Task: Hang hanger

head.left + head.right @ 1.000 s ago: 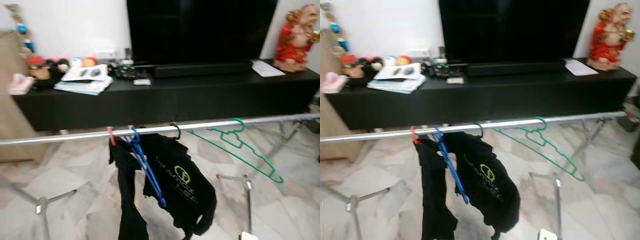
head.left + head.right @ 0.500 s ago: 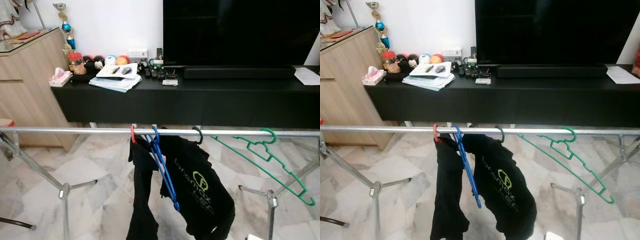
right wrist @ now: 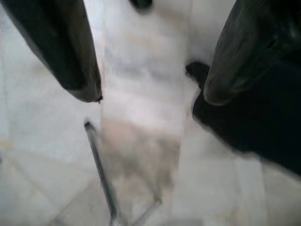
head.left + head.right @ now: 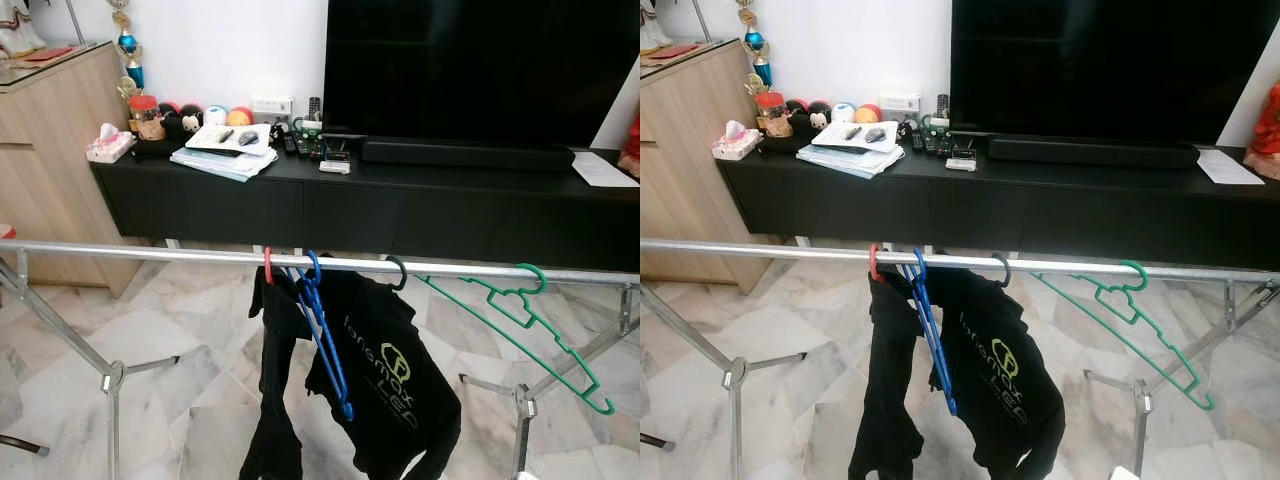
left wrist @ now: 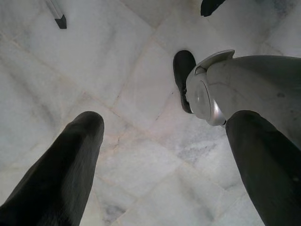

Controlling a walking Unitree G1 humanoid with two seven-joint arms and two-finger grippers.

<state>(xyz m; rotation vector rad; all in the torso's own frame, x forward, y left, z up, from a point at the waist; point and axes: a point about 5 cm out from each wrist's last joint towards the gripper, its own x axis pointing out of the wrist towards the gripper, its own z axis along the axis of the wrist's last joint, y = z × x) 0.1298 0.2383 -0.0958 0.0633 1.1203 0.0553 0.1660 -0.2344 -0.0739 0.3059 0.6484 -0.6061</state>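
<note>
Here, green hanger [image 4: 527, 312] and blue hanger [image 4: 325, 335] hang on the steel rail [image 4: 130, 252], while left claw [image 5: 160, 155] and right claw [image 3: 148, 66] hang open and empty, suggesting completion.

Wall [image 4: 220, 50] white | floor [image 4: 180, 340] pale veined marble tiles | long black TV bench [image 4: 400, 205] against wall – big dark TV [image 4: 480, 70] on it | wooden cabinet [image 4: 45, 160] at left – daylight, even

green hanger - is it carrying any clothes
No, the green hanger hangs bare on the rail, apart from the black shirt.
</note>
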